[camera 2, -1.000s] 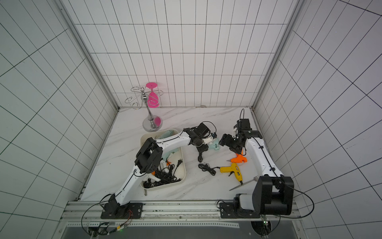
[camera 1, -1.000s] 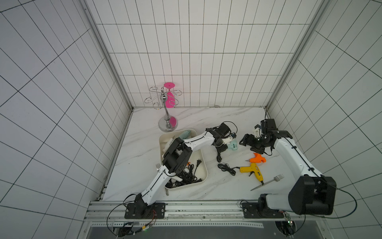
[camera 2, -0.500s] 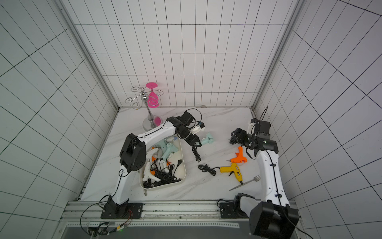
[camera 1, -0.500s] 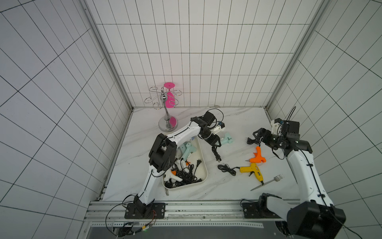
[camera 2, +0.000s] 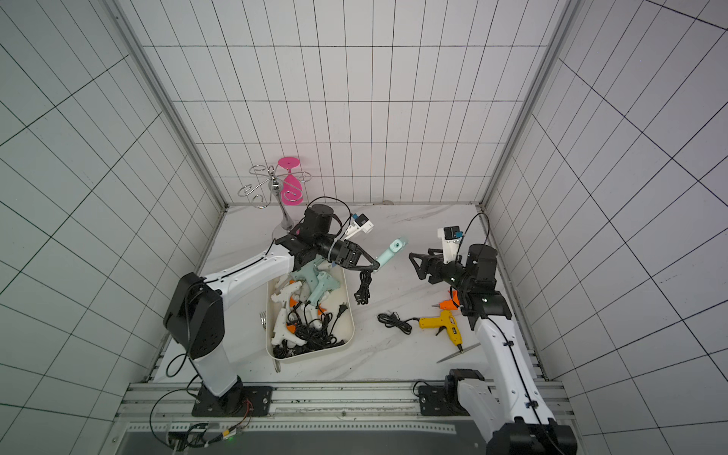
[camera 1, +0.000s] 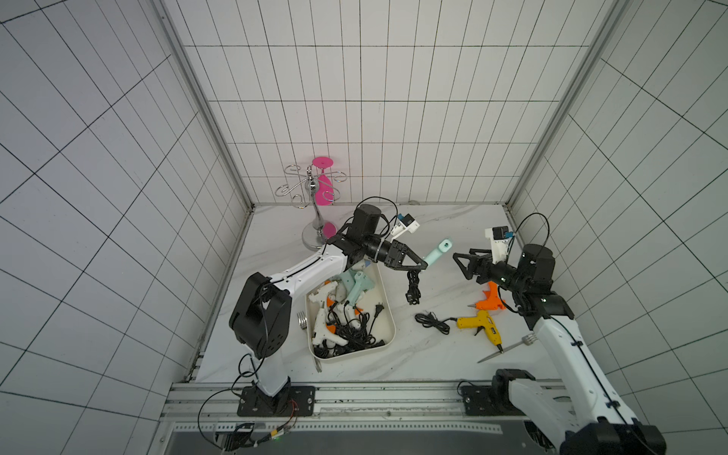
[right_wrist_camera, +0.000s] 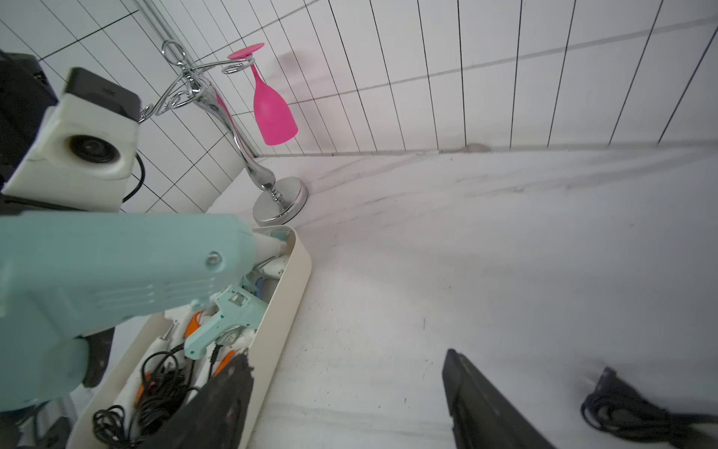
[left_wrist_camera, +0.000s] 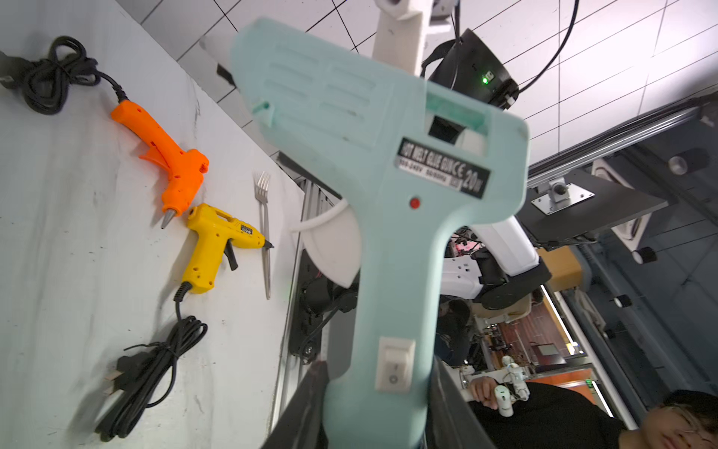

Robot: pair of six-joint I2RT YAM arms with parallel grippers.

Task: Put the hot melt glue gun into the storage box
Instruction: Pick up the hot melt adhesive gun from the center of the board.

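Left gripper: is clamping the handle of the mint glue gun and holding it clear of the table.
Gun position: is hanging just past the far right corner of the storage box. In both top views the box is lying at 8 o'clock from it.
Long axis: is running from 8 o'clock at the jaws to 2 o'clock at the free end.
Cord: is dangling outside the box wall.
Right gripper: is standing spread and empty at 3 o'clock of the gun. The left arm is nearer the box.
View difference: the left wrist view is showing the grip sitting below the switch, which the top views are hiding.
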